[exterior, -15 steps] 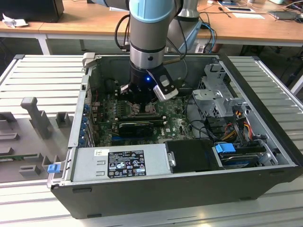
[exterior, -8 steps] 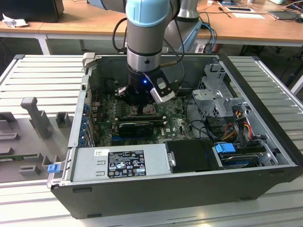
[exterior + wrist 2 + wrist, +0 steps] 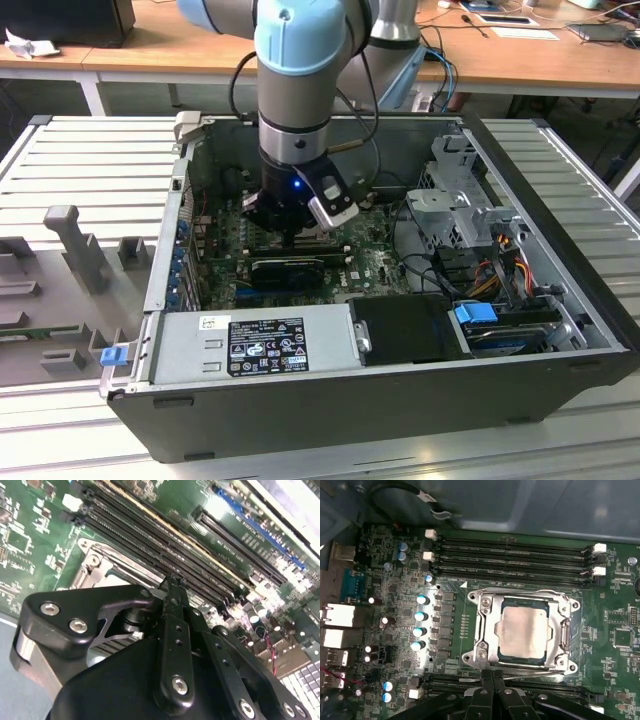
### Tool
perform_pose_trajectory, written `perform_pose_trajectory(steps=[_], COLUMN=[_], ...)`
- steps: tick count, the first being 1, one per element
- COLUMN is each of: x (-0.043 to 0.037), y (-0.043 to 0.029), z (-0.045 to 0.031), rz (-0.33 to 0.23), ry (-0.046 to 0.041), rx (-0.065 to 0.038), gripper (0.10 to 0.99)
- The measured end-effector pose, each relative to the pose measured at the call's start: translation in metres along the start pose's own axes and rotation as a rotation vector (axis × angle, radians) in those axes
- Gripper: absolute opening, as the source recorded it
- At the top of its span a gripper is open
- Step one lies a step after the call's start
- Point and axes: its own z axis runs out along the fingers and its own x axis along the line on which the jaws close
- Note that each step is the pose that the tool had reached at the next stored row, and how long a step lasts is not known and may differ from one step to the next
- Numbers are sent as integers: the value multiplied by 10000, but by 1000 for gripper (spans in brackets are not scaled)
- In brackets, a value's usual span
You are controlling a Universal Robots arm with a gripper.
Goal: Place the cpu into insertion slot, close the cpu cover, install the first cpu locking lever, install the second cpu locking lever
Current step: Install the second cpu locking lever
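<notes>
Pincer pressed together at a thin locking lever beside the cpu cover; it may slip off sideways

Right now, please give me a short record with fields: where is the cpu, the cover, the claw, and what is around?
cpu: seated in the insertion slot, silver top showing
cpu cover: lying flat over the slot, framing the chip
claw: fingers together, tips at the cover's edge beside a thin locking lever
memory slots: long black rows on the green motherboard
computer case: open, arm reaching inside
</notes>
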Motion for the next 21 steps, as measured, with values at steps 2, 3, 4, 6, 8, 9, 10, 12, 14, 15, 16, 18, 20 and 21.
perform_pose_trajectory(steps=[2, 3, 4, 6, 8, 9, 10, 12, 14, 15, 16, 18, 20, 21], x=[39, 55, 72, 126, 144, 151, 152, 154, 158, 159, 160, 159, 159, 161], y=[-13, -19, -25, -38, -41, -43, -44, -48, -51, -52, -53, -52, -55, -55], z=[-1, 0, 0, 13, 44, 58, 71, 86, 96, 98, 104, 116, 132, 140], rz=[-2, -2, -2, -3, -8, -7, -9, -7, -10, -10, -9, -12, -12, -12], ry=[-12, -16, -20, -35, -48, -51, -61, -68, -68, -69, -73, -87, -98, -100], rx=[-113, -151, -183, -275, -403, -457, -559, -624, -651, -672, -728, -840, -950, -989], gripper=[106, 106, 106, 106, 106, 106, 106, 106, 106, 106, 106, 106, 106, 106])
